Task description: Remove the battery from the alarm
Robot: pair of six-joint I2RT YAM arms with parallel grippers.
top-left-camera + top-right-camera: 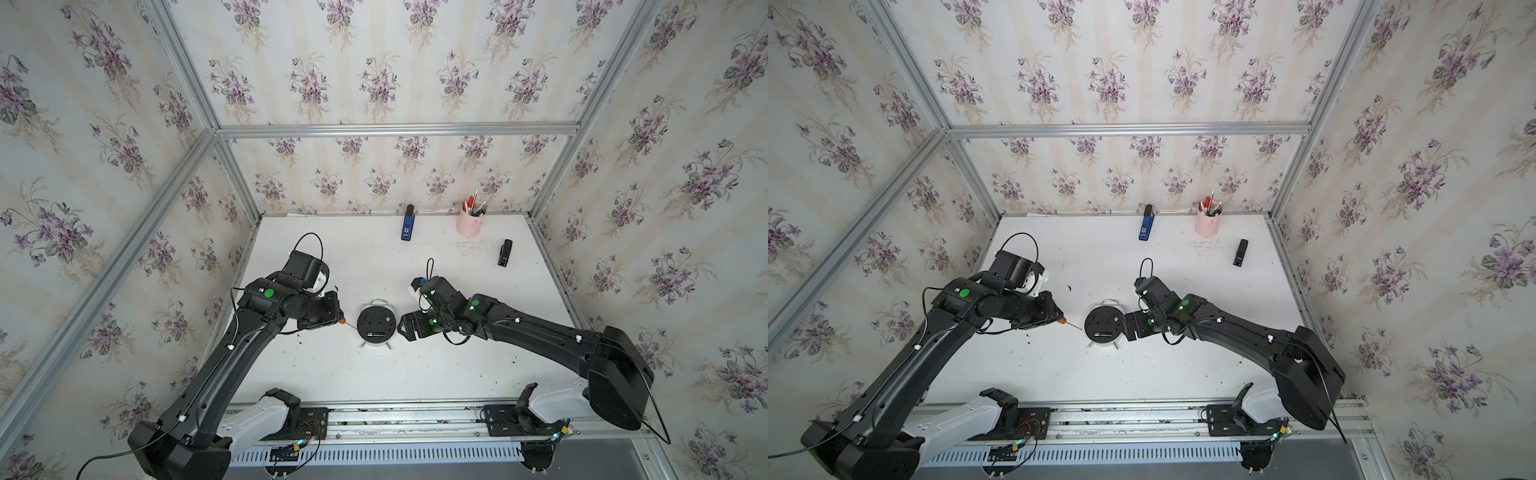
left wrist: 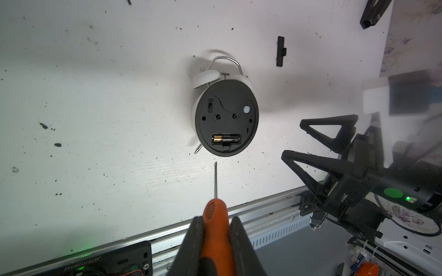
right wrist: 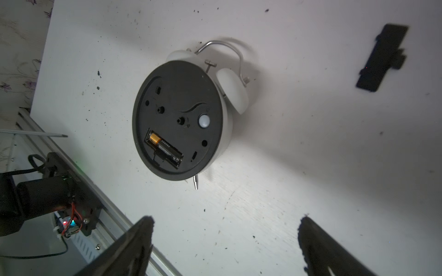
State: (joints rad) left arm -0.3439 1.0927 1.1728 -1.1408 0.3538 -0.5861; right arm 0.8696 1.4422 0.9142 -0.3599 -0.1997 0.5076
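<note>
**Battery sits in the alarm's uncovered bay**

Both top views: the alarm (image 1: 376,324) lies face down on the counter (image 1: 374,257), black back upward. The left gripper (image 1: 337,319) and the right gripper (image 1: 402,328) flank it, neither touching.

Left wrist view: the left gripper is clamped on the orange handle of a screwdriver (image 2: 215,212), its tip just short of the alarm's rim. The battery (image 2: 226,138) lies in the alarm's back. A small black flat piece (image 2: 280,51) lies beyond the alarm's handle.

Right wrist view: the right gripper's jaws stand wide apart, empty, near the alarm.
</note>
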